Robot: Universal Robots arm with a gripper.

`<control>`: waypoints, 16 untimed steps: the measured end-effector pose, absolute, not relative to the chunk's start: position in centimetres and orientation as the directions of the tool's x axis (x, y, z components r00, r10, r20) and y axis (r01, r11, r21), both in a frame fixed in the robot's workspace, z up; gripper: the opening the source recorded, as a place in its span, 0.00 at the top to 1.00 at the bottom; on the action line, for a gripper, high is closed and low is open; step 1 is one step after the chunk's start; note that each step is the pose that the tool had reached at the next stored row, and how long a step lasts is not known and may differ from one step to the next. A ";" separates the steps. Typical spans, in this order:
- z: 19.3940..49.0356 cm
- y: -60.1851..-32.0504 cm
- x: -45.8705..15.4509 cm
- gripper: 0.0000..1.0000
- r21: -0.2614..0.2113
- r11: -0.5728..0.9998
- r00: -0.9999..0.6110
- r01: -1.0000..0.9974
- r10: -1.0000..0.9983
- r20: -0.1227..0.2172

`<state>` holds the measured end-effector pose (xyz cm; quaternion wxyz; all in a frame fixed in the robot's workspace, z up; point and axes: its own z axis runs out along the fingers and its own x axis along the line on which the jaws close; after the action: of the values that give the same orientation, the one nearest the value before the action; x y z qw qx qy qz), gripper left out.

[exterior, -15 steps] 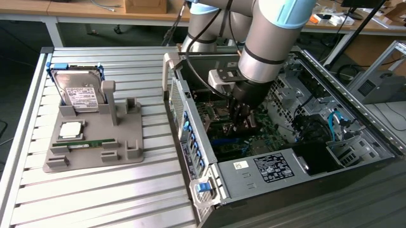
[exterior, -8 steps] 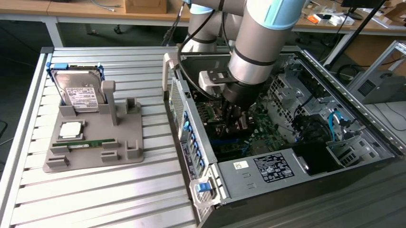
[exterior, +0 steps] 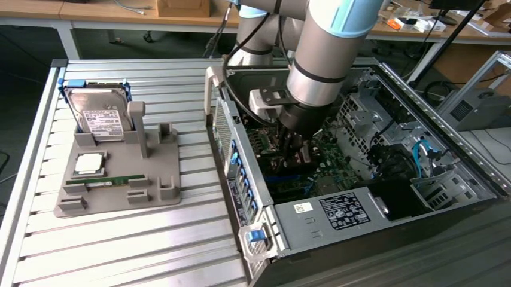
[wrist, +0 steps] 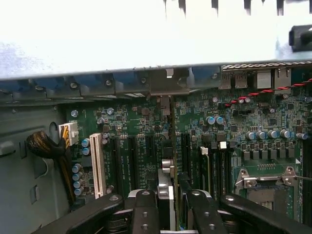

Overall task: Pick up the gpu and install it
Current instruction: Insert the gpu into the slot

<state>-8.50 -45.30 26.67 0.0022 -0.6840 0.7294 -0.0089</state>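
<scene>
Gripper (wrist: 169, 200) inside the computer case (exterior: 239, 179), closed on the gpu (wrist: 165, 178), which stands on edge over the motherboard (wrist: 136, 161), long axis pointing at the rear slot brackets (wrist: 168, 84).

arm (exterior: 324, 54): upper part cut by frame edge above PC case (exterior: 239, 149) | gripper (wrist: 170, 212): rear of fingers (wrist: 145, 214) cut off by frame edge | gpu (wrist: 166, 192): clamped btw fingers inside case, seen edge-on, faces hidden | PSU label (exterior: 345, 210) in case + HDD label (exterior: 102, 122) beside case: txt too small to read
</scene>
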 end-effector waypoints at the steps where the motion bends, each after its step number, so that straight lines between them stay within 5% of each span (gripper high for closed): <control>1: 26.6 -45.3 -8.5 0.73 -0.016 0.064 -0.065 -0.998 -0.998 0.009; 16: 27.3 -45.3 -8.5 0.73 -0.016 0.065 -0.065 -0.998 -0.998 0.009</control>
<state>-8.49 -45.30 27.30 0.0022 -0.6839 0.7296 -0.0089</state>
